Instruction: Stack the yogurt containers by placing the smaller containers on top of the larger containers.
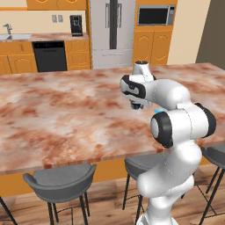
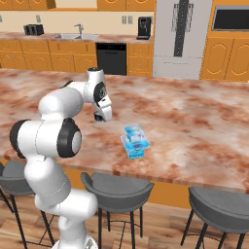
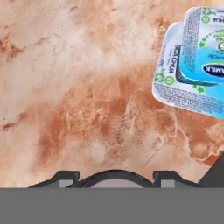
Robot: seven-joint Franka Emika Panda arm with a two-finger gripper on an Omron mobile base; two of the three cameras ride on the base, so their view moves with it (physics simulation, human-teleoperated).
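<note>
- The yogurt containers [image 2: 134, 141] sit as one small pile on the marble worktop [image 2: 194, 121], near its front edge. In the right base view I read it as a smaller light-blue pack [image 2: 134, 132] resting on the wider pack [image 2: 135, 146] beneath it.
- From my hand camera the same pile lies up and to the right: the smaller pack [image 3: 205, 48] overlaps the larger pack [image 3: 175, 87], sitting skewed on it, not square.
- That is the relation the next move turns on: the pile lies to the side of my jaws [image 2: 99, 117], well apart from them, with bare worktop directly under me.
- The larger pack's long axis runs diagonally across my hand view, so I judge a wrist turn would be needed to meet it squarely.
- The tiny dark round cup is not on the pile, so the stack is not complete.
- My arm is folded with the elbow raised, and my hand [image 1: 137, 104] points down at the worktop, hovering above it.
- My jaws hold the tiny dark round cup. The fingertips barely show at the bottom of the hand view, but I can tell that they are spread apart.
</note>
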